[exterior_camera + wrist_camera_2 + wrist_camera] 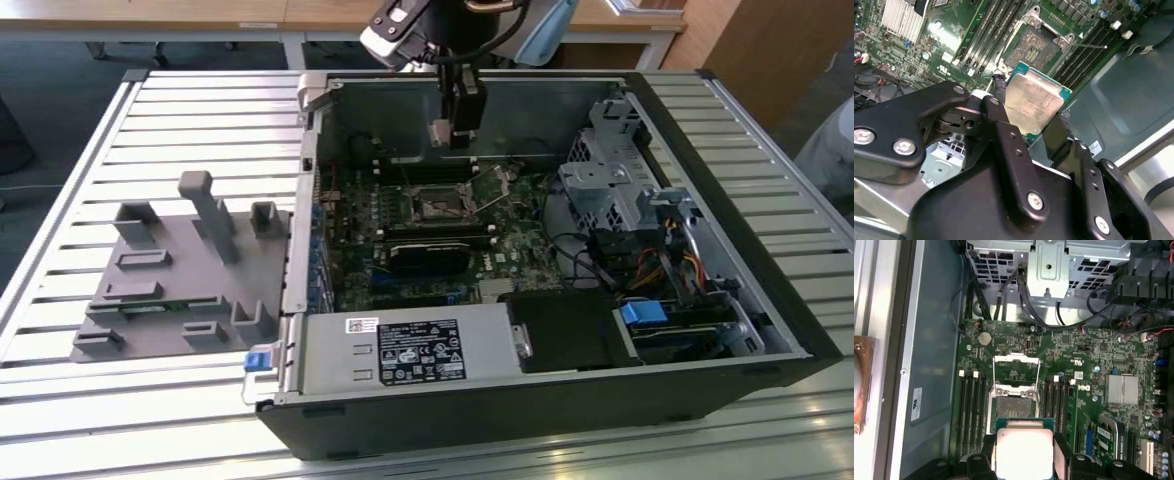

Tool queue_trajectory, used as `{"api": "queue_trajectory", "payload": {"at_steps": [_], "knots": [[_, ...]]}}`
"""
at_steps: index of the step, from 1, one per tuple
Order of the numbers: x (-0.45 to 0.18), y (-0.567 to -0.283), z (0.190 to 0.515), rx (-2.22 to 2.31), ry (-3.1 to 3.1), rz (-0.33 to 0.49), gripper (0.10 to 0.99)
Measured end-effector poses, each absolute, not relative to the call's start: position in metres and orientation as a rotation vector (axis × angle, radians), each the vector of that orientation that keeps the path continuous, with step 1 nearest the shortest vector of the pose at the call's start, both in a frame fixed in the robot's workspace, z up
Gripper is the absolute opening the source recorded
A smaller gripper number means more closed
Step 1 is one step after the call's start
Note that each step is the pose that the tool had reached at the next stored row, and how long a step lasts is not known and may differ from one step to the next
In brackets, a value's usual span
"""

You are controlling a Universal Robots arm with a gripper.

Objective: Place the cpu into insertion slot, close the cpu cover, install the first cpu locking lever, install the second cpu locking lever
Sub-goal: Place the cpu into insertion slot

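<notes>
Claw (pixel 1029 112) grips the cpu (pixel 1034 97) between its fingers, hovering above the insertion slot (pixel 1033 47).

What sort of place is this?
Probably a robotics lab: an opened computer case lies on a slatted metal table, the tool holds a cpu over its motherboard, desks stand behind.

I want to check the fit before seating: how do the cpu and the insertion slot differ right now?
The cpu has a pale silvery metal top, while the insertion slot is a dark square inside a thin metal rim. The cpu is clamped between the jaws, held off the board; the insertion slot sits fixed in the green board. The cpu is a solid flat chip, and the insertion slot is an uncovered, empty recess. Both are square.
</notes>
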State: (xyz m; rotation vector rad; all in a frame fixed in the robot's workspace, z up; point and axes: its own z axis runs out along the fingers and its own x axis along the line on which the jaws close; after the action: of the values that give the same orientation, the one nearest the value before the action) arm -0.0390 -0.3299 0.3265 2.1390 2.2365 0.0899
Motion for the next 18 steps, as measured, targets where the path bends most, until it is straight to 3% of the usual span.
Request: {"api": "queue_trajectory", "payload": {"at_steps": [18], "knots": [[-0.039,-0.328,0.3,2.119,2.249,0.075,0.541]]}}
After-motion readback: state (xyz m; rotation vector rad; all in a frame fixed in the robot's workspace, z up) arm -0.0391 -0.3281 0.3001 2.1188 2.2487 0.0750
